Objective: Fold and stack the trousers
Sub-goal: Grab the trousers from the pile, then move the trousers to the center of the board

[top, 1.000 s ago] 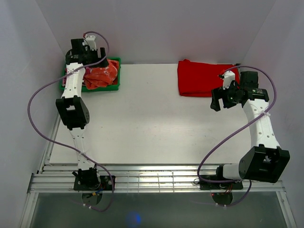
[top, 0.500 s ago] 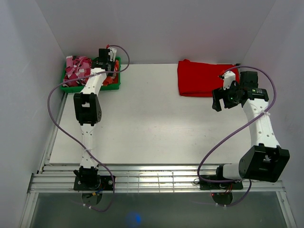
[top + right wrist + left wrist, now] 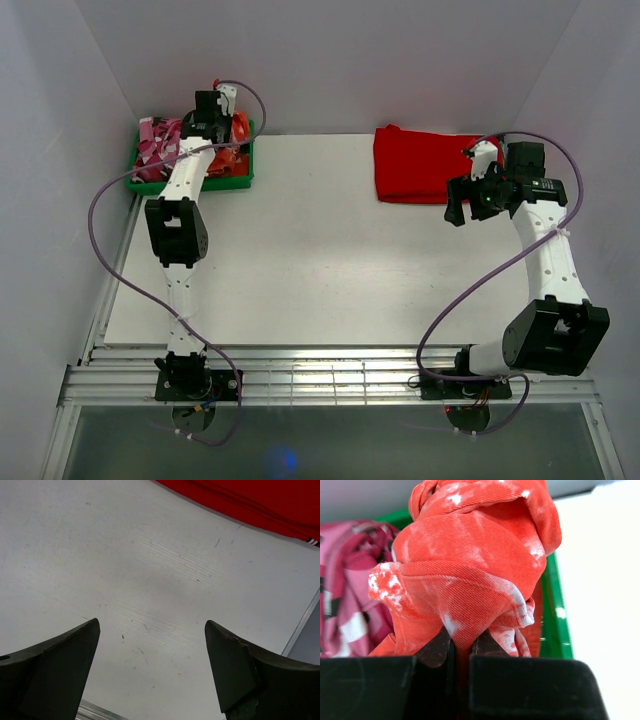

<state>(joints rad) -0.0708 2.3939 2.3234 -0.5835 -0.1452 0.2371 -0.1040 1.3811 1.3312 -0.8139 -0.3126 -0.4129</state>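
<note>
Your left gripper is up at the far left corner of the bench, right over the green bin. Its jaws are squeezed down narrow on a fold of the trousers. In the wrist view you can see the orange-red speckled cloth pinched between them, with the rest bunched up in a fat lump just past the tips. From above, the trousers sit at the right end of the bin, touching the gripper. At least some of the lump is off the bin floor. A pink patterned cloth fills the left end of the same bin, just beside the trousers.

Your right gripper is way over on the other side, hanging above bare bench near the front edge of the red folded cloth. Its jaws are wide apart with nothing between them, only bench surface showing in the gap. The red cloth lies flat at the far right of the bench, well apart from the bin.
</note>
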